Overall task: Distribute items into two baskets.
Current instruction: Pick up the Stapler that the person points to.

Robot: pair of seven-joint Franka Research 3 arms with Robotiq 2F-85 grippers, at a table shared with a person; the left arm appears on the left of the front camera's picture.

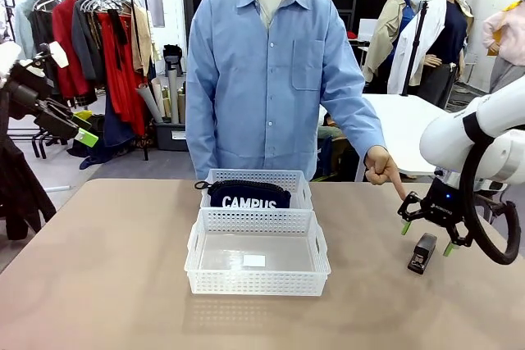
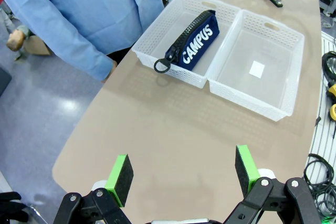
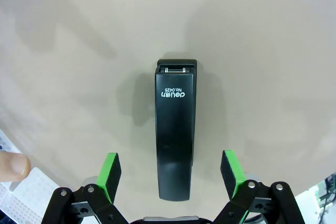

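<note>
Right fingers (image 3: 111, 176) are spread wide and hold nothing. One green pad sits on each side of the black stapler (image 3: 176, 129), which lies flat on the worktop (image 1: 107, 284) at the right, well apart from the baskets. Hovering just above it, they straddle its narrow width, the sensible way to pinch it. A person's hand (image 1: 380, 166) points a finger down toward that spot, seemingly marking what to take. The navy CAMPUS pouch (image 1: 248, 197) already lies in the far basket (image 1: 254, 175), so the near basket (image 1: 256, 283), bare but for its label, looks meant for the stapler. Left fingers (image 2: 119, 179) hang open and unladen over the worktop's left side, out of the way.
</note>
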